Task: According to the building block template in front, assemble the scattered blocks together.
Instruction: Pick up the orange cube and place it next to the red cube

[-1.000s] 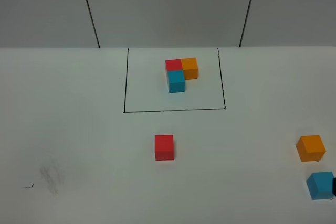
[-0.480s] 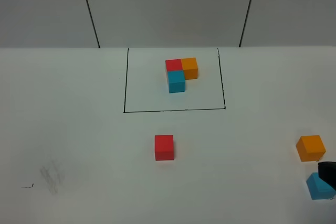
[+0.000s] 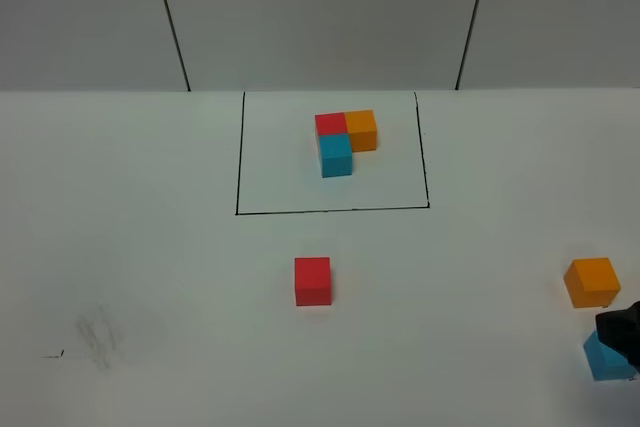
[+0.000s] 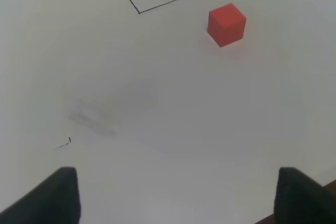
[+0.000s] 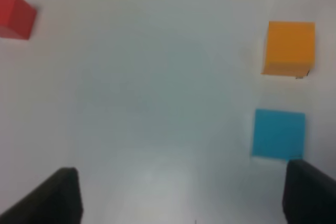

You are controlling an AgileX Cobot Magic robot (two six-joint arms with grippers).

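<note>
Open surface [image 3: 150, 277] surrounds the matte red cube [image 3: 312, 280]; the orange cube [image 3: 591, 282] and light blue cube [image 3: 602, 363] lie far to its right. Left tool [image 4: 176, 174] and right tool [image 5: 181, 171] gape, released.

Right tool [image 3: 621, 333] farther over blue cube [image 3: 601, 360]

The left gripper [image 4: 176, 198] has two matte black fingers [image 4: 58, 195], blunt and wedge-shaped. The right gripper [image 5: 181, 195] looks alike; by the blue cube [image 3: 600, 360] it shows as a black angular block.

Bright, even, diffuse light throws faint shadows; the right wrist view is soft, its orange block [image 5: 290, 47] blurred
</note>
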